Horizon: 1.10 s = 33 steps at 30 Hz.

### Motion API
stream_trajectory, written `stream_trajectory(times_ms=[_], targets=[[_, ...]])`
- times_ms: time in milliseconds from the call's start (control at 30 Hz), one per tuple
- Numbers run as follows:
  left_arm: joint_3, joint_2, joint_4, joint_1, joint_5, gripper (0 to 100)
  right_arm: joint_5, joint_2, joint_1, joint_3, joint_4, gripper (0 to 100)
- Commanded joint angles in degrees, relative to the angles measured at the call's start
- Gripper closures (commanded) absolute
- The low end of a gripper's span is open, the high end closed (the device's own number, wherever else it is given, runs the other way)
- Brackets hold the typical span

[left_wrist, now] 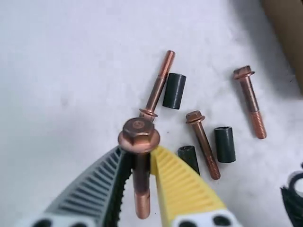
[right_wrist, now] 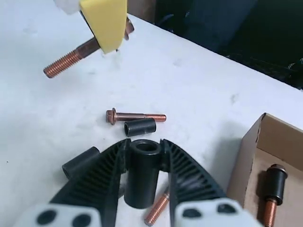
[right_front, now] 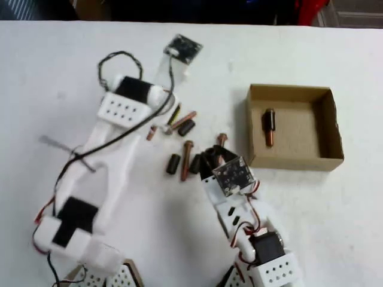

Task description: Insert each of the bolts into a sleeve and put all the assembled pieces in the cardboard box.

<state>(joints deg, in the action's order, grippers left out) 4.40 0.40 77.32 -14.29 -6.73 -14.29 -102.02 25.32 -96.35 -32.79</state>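
One copper-and-black assembled piece (right_front: pixel 269 127) lies in the brown cardboard box (right_front: pixel 287 160), your left hand (left_wrist: pixel 139 153) grips a copper flanged bolt (left_wrist: pixel 138 135), your right hand (right_wrist: pixel 143 146) clasps a black tubular sleeve (right_wrist: pixel 142 179), and three more bolts (left_wrist: pixel 203 144) and sleeves (left_wrist: pixel 224 144) wait on the white desk (right_front: pixel 335 227).

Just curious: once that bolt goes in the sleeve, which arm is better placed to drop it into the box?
Probably the right. The right gripper, shut on the sleeve, sits beside the cardboard box; the left gripper, holding the bolt, is farther away.
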Motion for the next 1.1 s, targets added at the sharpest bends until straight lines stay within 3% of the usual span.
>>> stream_trajectory(times_ms=[0, 300, 433, 633, 733, 900, 1067], targets=[[2.02, -9.27, 0.62, -0.66, 3.96, 98, 0.62, -0.92, 1.98, -0.53, 3.12, 98.1], [-10.81, -21.58, -2.81, -1.27, 4.31, 98, 0.62, -0.92, 5.41, -0.53, 6.64, 98.1], [-19.08, -31.60, -8.88, -2.77, 4.22, 98, 0.79, -0.92, 5.41, -0.53, 8.84, 98.2], [-31.03, -43.65, -20.92, -3.30, 4.66, 98, 11.34, -0.92, 5.41, -0.53, 12.79, 98.2], [-35.43, -48.57, -25.93, -3.38, 5.45, 98, 11.87, -0.92, 5.41, -0.53, 14.81, 98.2], [-39.56, -55.43, -31.74, -5.76, 13.01, 98, 11.60, -0.92, 7.25, -0.53, 17.01, 98.2], [-43.34, -60.88, -38.07, -9.80, 13.54, 98, 11.43, -0.92, 10.15, -0.53, 17.01, 98.2]])
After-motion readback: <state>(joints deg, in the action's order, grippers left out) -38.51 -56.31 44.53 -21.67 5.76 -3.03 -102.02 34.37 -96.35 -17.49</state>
